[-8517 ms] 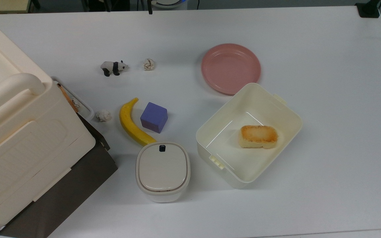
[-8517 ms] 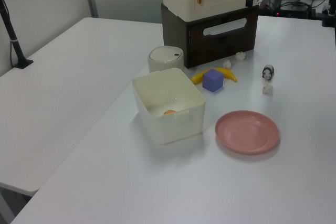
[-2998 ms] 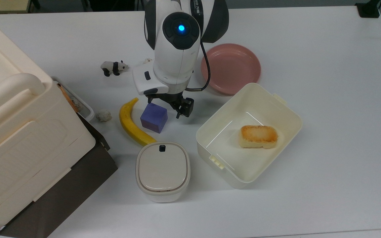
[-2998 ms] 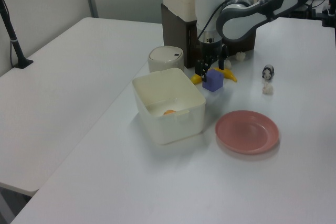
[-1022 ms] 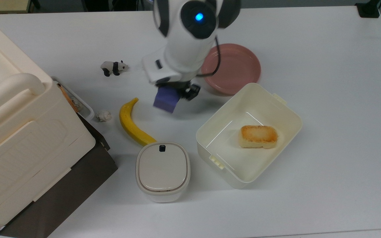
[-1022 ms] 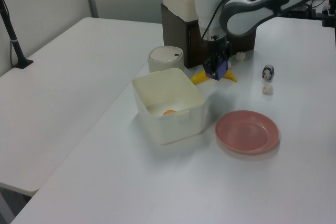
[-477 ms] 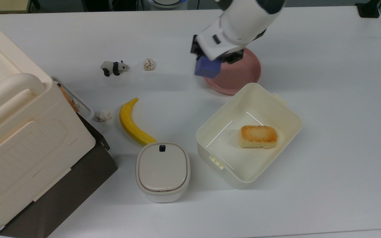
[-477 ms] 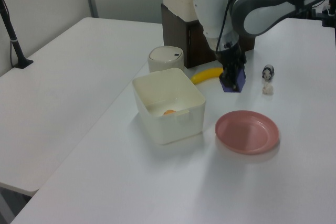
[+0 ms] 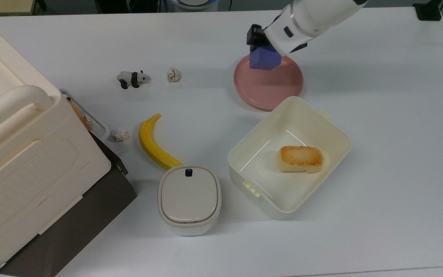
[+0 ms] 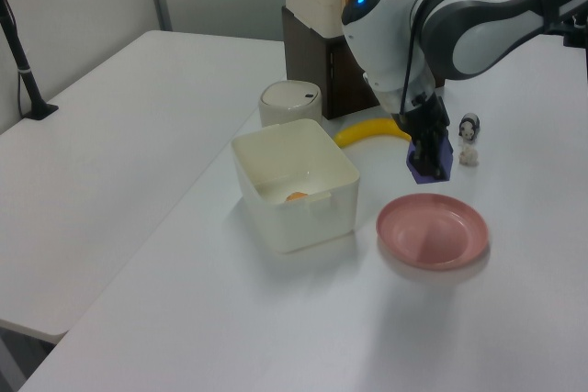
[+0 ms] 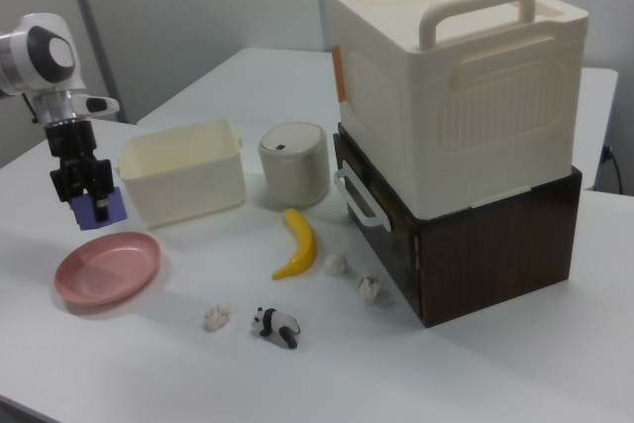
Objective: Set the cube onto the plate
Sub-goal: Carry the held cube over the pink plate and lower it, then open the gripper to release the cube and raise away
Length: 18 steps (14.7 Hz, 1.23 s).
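- I see my gripper [image 11: 87, 195] pinching the cube [image 9: 265, 58] in the air above the plate [image 9: 271, 86].
- The cream tub [image 9: 333, 127] holding bread [image 9: 300, 158] sits just beside the plate.
- The banana [image 9: 152, 143] and panda [image 9: 131, 79] lie well apart from it.

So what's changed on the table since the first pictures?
The gripper came in, took hold of the cube beside the banana, lifted it and carried it across to above the plate, not yet set down. The banana, plate, tub, panda and lidded container stayed put.

Bright, even overhead light; soft shadows, mild tabletop [image 9: 379, 115] glare.
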Each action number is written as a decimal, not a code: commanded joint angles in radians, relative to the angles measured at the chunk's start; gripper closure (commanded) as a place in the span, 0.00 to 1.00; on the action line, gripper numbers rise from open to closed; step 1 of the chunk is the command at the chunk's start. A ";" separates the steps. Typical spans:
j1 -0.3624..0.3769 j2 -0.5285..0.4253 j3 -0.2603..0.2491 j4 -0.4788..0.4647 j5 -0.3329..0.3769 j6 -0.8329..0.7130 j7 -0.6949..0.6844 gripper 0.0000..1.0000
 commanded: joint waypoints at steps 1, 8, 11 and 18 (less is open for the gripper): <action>0.017 -0.025 0.002 -0.026 -0.014 -0.017 -0.011 0.62; 0.031 -0.025 0.002 -0.026 -0.021 -0.016 -0.011 0.00; 0.031 -0.025 0.002 -0.024 -0.021 -0.016 -0.011 0.00; -0.012 -0.051 0.000 -0.002 -0.010 -0.010 -0.013 0.00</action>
